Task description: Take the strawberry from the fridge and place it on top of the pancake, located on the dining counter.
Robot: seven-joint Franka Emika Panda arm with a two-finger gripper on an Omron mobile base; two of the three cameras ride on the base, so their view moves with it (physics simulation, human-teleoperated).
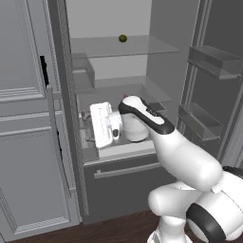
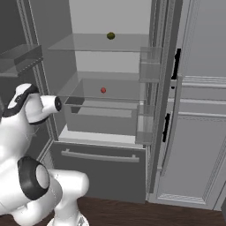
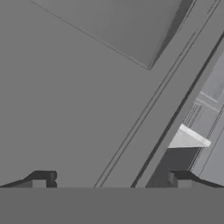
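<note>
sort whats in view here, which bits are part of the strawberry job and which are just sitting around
Part of the job:
- strawberry, on the middle glass shelf
- fridge, doors open
- gripper, open, holding nothing

Just sitting there:
- olive-green fruit, on the upper shelf
- panelled cabinets beside the fridge

Fridge with both doors swung open, pale grey interior, clear glass shelves, tiny red strawberry resting alone on the middle shelf, toward its front
</note>
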